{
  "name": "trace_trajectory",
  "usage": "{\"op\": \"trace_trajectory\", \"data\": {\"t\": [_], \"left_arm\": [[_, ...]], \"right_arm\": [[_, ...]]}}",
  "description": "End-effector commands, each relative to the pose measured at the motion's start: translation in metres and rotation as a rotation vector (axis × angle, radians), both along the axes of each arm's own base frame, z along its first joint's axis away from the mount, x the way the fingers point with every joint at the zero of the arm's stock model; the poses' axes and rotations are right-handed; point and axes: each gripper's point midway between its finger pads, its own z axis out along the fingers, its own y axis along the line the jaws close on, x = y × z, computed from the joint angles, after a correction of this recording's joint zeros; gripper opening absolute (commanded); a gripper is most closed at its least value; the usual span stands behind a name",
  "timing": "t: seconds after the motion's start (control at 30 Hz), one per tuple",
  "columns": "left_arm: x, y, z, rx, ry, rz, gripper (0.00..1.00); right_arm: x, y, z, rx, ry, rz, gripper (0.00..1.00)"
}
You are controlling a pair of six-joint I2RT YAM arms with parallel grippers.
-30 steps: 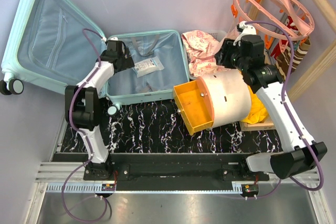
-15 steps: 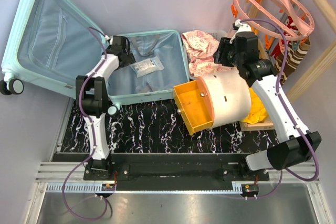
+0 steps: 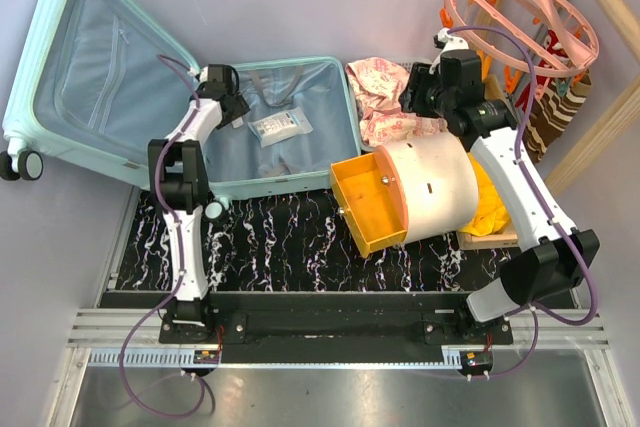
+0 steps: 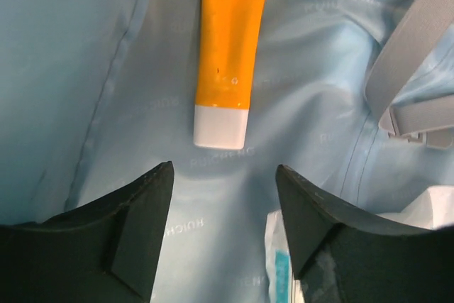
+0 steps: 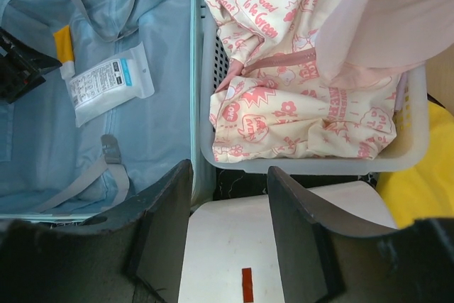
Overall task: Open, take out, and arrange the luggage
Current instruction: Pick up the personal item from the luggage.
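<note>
Luggage (image 3: 295,162) lies open across the upper left of the overhead view, its lid (image 3: 90,67) leaning back and its lower half flat, so the opening step looks done. The emptying does not. An orange tube (image 4: 228,54) and a white packet (image 3: 280,127) lie on the blue lining (image 4: 85,69), so taking out and arranging appear to remain.

The left gripper (image 4: 223,175) hangs inside the lower half, near its upper left corner, jaws apart and holding nothing. In its wrist view the tube lies just beyond the fingertips at upper centre, white cap pointing toward the gap, untouched. The packet peeks in at the lower right edge.

The right gripper (image 5: 228,175), jaws likewise apart and empty, hovers over a basket of pink-printed cloth right of centre. The luggage's rim runs along the basket's left side.
</note>
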Motion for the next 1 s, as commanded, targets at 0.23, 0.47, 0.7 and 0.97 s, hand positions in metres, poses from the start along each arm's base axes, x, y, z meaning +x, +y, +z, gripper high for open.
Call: {"op": "trace_trajectory", "data": {"t": [0.23, 0.47, 0.7, 0.97], "left_arm": [[0.005, 0.016, -0.042, 0.027, 0.099, 0.065, 0.60], [0.006, 0.017, -0.052, -0.017, 0.114, 0.097, 0.57], [0.006, 0.022, -0.060, -0.061, 0.126, 0.142, 0.57], [0.005, 0.038, -0.064, -0.080, 0.131, 0.179, 0.30]], "right_arm": [[0.008, 0.006, 0.033, -0.001, -0.082, 0.041, 0.56], [0.001, -0.001, 0.035, -0.001, -0.093, 0.007, 0.56], [-0.009, -0.013, 0.034, 0.000, -0.107, -0.046, 0.56], [-0.018, -0.023, 0.038, -0.005, -0.130, -0.086, 0.56]]}}
